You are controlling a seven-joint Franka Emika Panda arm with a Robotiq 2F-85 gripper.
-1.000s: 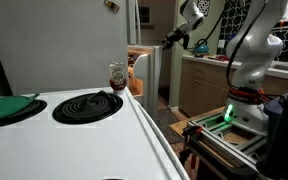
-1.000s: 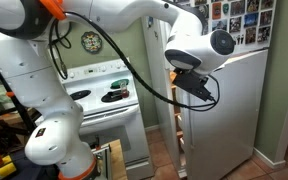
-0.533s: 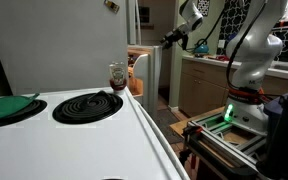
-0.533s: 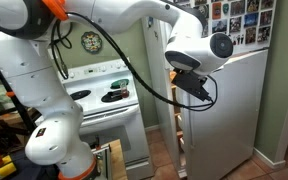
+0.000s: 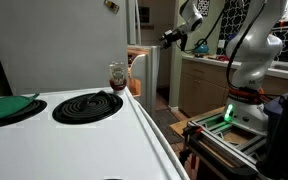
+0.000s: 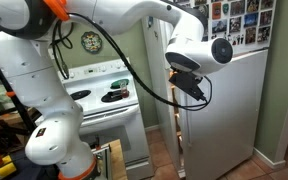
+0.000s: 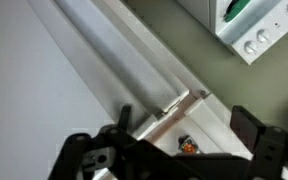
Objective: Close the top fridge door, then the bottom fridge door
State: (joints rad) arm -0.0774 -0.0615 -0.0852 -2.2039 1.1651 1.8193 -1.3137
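The fridge stands to the right of the stove. In an exterior view its top fridge door (image 6: 240,24) is the shorter upper panel, covered in photos. The bottom fridge door (image 6: 224,115) is the tall plain panel with a pale left edge. Both show as narrow strips in an exterior view, the top door (image 5: 141,20) above the bottom door (image 5: 150,75). My gripper (image 6: 191,86) is open and empty at the doors' free edge, about where they meet, and it also shows from the stove side (image 5: 169,38). In the wrist view the fingers (image 7: 184,135) are spread before pale door edges.
A white stove (image 6: 104,100) with coil burners (image 5: 87,106) stands beside the fridge's wide grey side wall (image 5: 64,45). A small jar (image 5: 117,76) sits at the stove's far edge. Beige cabinets (image 5: 199,85) stand behind the arm. The robot base frame (image 5: 229,125) is on a raised stand.
The gripper has shifted slightly closer to the fridge doors' edge. Nothing else has visibly moved.
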